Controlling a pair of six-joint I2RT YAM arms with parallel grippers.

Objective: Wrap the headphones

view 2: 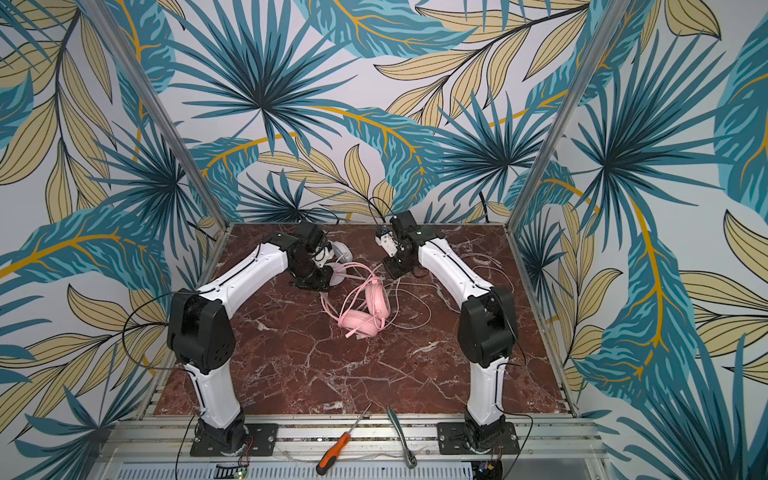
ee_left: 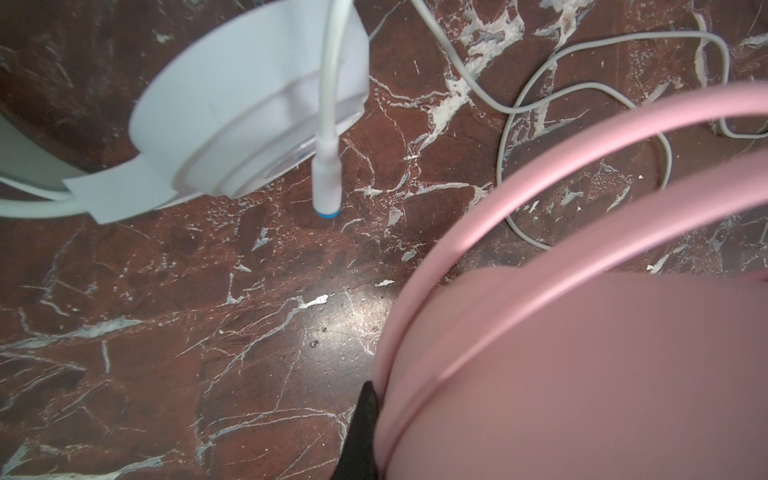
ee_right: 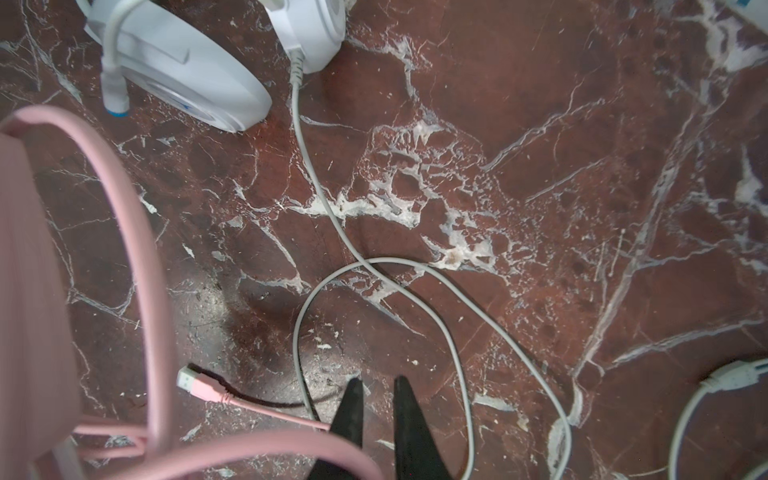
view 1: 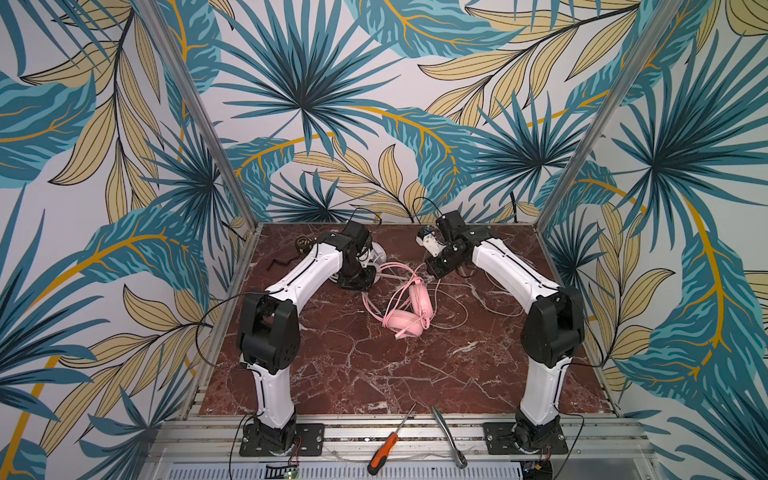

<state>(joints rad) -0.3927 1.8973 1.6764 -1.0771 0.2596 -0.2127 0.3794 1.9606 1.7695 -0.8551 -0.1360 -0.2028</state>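
Headphones [ee_left: 582, 374] hide most of the closed left hand [ee_left: 368, 415]; right hand [ee_right: 377, 392] slightly parted.

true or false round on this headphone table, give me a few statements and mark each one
1. The pink headphones lie near the middle of the marble table. True.
2. The white headphones sit at the front edge by the tools. False: they are at the far side, behind the pink pair.
3. The right gripper is clamped on the white cable. False: its fingers stand slightly apart over bare marble, and the cable loops beside them.
4. An orange-handled screwdriver lies at the front rail beside a ratchet. True.
5. The pink cable's plug lies loose on the table. True.
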